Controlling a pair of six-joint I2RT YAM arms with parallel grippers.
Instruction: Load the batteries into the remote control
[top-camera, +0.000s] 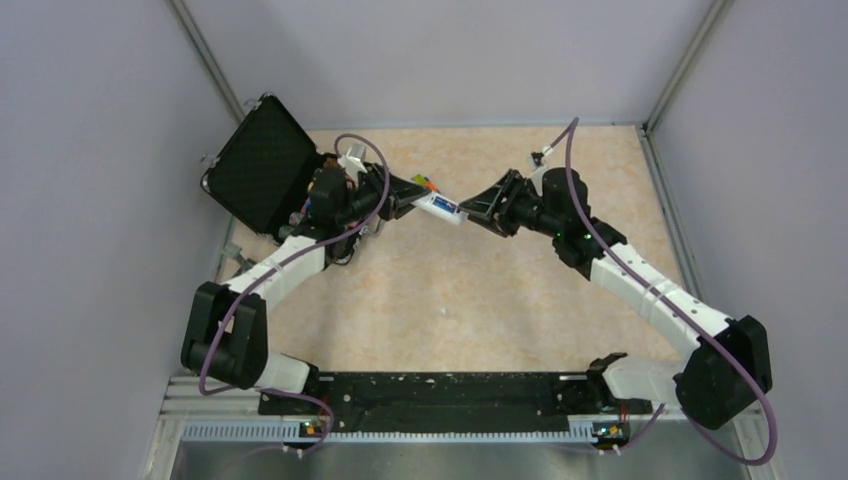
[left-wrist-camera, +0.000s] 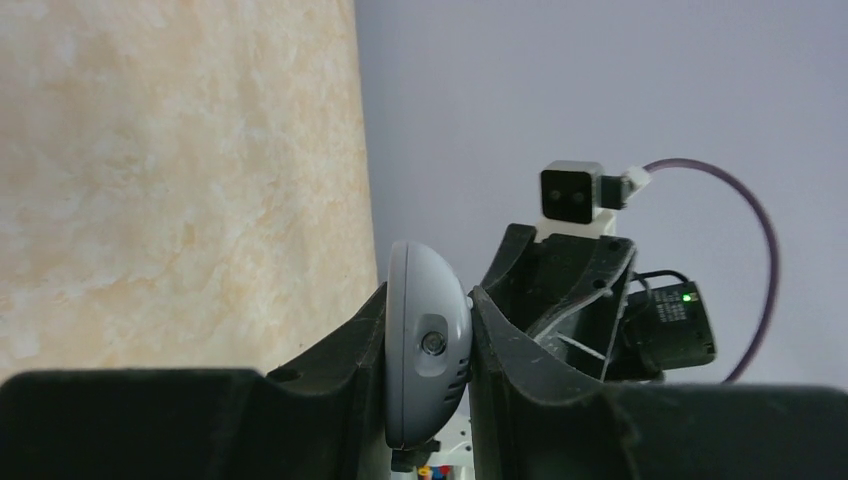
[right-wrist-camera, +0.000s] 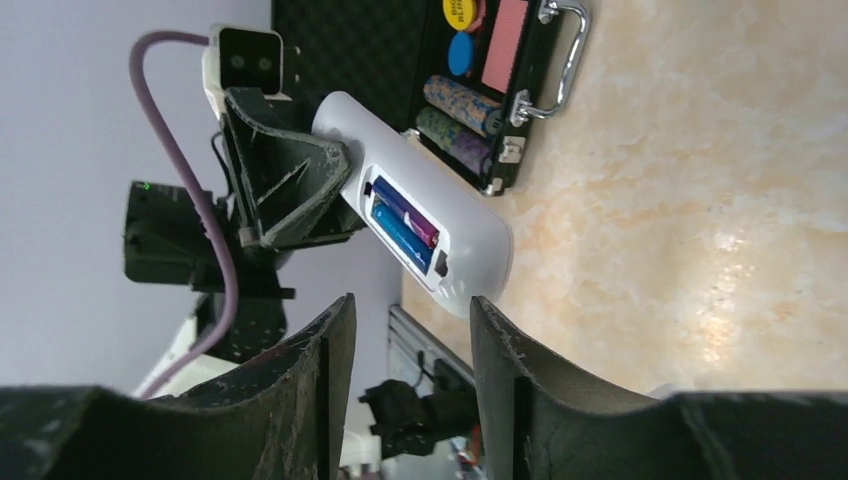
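The remote control (top-camera: 441, 207), white and slim, is held in the air over the table between the two arms. My left gripper (top-camera: 420, 198) is shut on one end of it; in the left wrist view the rounded end (left-wrist-camera: 428, 340) is pinched between both fingers. The right wrist view shows its open back (right-wrist-camera: 425, 215) with the batteries side by side in the compartment, one blue (right-wrist-camera: 398, 233) and one purple (right-wrist-camera: 412, 214). My right gripper (right-wrist-camera: 410, 310) is open with nothing between its fingers, just short of the remote's free end (top-camera: 472, 208).
An open black case (top-camera: 262, 165) stands at the back left, behind the left arm. It holds striped chip stacks (right-wrist-camera: 458, 110) and has a metal handle (right-wrist-camera: 565, 50). Grey walls close off the left, right and back of the table (top-camera: 480, 300).
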